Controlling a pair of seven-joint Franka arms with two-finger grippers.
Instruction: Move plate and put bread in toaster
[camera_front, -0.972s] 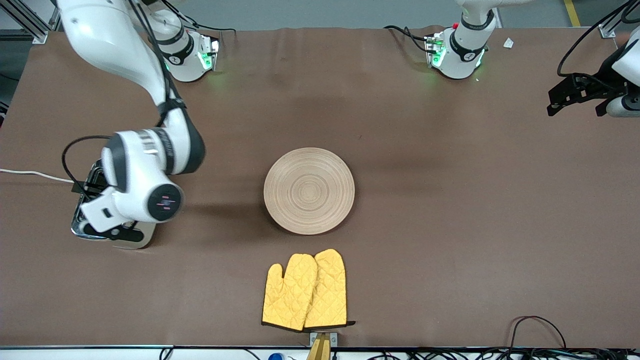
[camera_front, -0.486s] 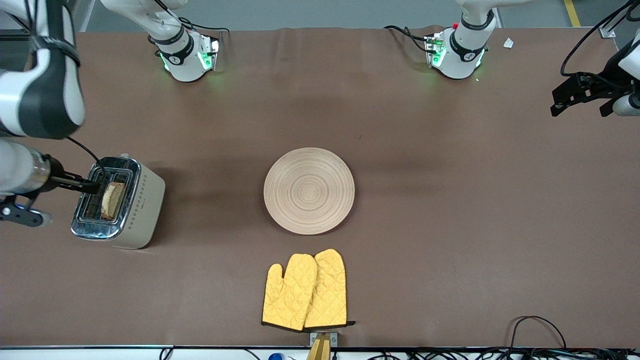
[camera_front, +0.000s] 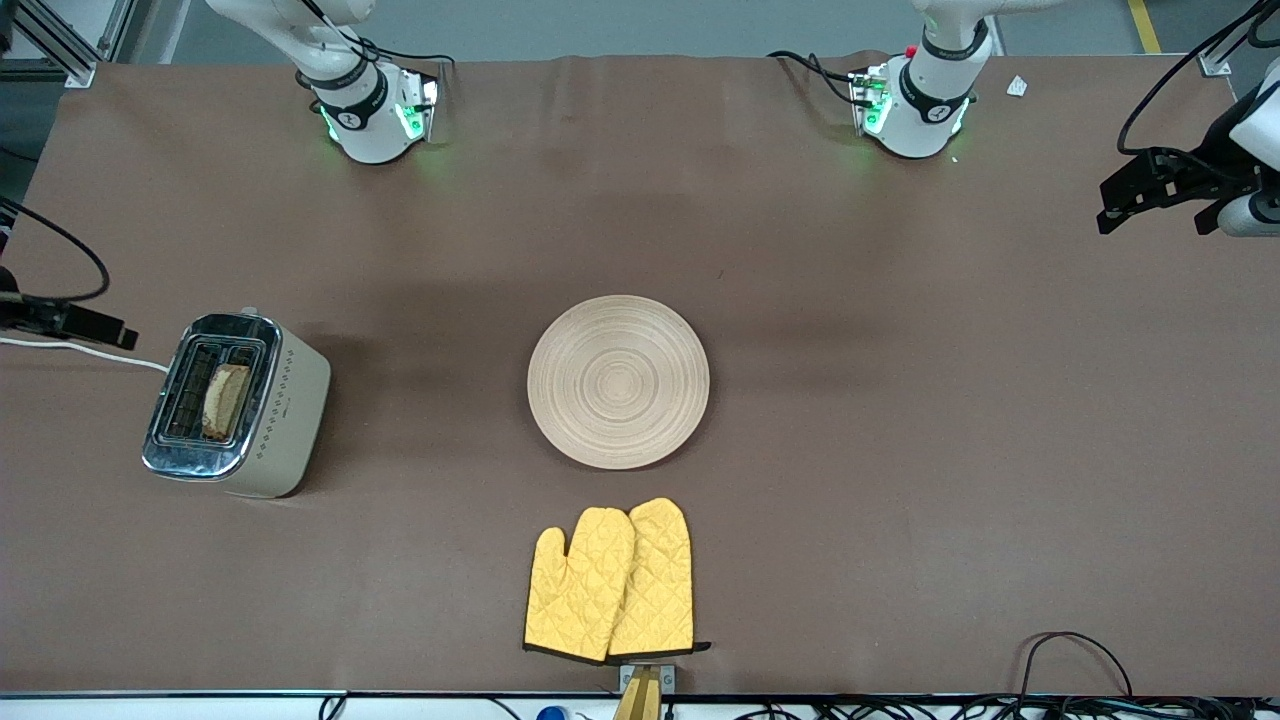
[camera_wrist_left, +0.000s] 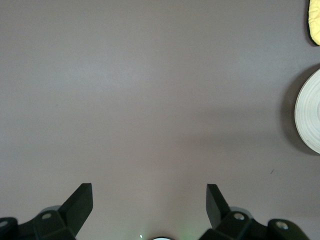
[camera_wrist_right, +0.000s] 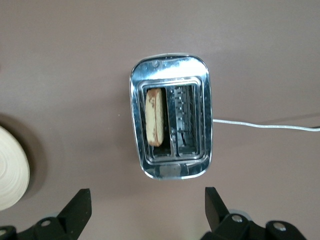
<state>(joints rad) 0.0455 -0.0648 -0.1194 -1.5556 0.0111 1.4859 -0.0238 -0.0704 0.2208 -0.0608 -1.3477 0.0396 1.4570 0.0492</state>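
Right gripper (camera_wrist_right: 145, 207) now pulled up and away, jaws spread, empty, above toaster (camera_front: 237, 404). Bread (camera_front: 224, 398) sits in slot nearer plate (camera_front: 618, 381); probably task finished. Left gripper (camera_wrist_left: 150, 202) waits open over bare table.

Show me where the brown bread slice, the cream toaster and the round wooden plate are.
brown bread slice (camera_wrist_right: 154, 117), right wrist view, top edge.
cream toaster (camera_front: 291, 400), front view, dotted side.
round wooden plate (camera_front: 618, 381), front view, centre rings.

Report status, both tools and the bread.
Left tool open, waiting at its table end. Right tool open above toaster. Bread in slot nearer plate. Nothing obstructing.
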